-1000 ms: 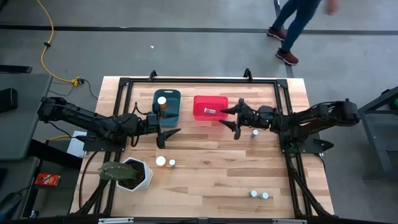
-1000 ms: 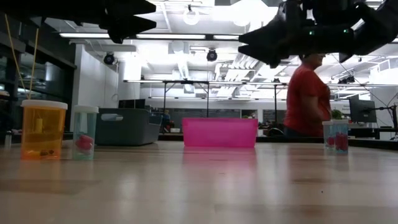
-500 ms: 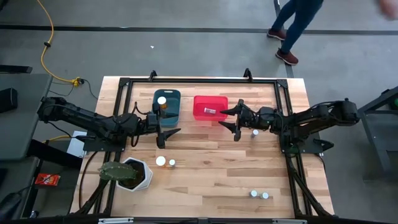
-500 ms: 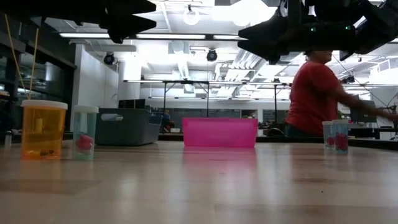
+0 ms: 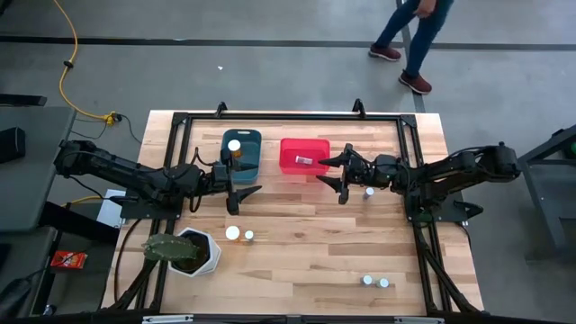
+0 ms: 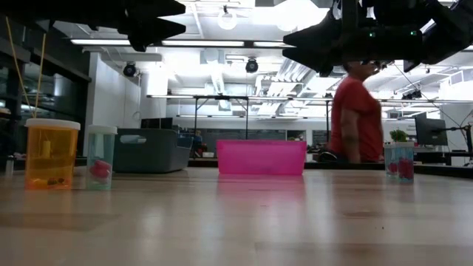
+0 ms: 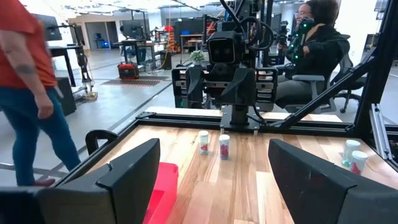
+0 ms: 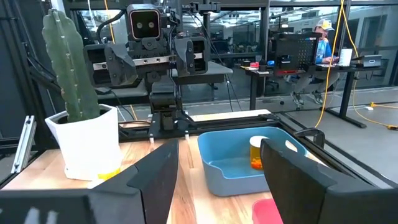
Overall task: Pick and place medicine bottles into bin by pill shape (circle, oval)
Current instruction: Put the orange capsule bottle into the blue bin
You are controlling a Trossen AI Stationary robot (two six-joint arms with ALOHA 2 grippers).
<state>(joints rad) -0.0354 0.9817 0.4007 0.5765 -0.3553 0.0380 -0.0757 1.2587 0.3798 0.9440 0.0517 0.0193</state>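
My left gripper (image 5: 239, 188) hangs open and empty above the table, just near of the dark teal bin (image 5: 241, 155). The teal bin holds an amber bottle with a white cap (image 5: 234, 146), which also shows in the right wrist view (image 8: 258, 152). My right gripper (image 5: 335, 176) is open and empty, right of the red bin (image 5: 304, 155), where one bottle lies on its side (image 5: 303, 161). Two bottles stand under my right arm. Two bottles (image 5: 240, 235) stand upright near the plant pot, and two (image 5: 375, 282) stand at the near right.
A white hexagonal pot with a cactus (image 5: 184, 250) stands at the near left corner. A black frame (image 5: 288, 117) runs round the table's edges. A person (image 5: 414, 36) walks on the floor beyond the far edge. Bare wood lies between the bottle pairs.
Both arms have kept still. The person beyond the far edge has walked along behind the table.
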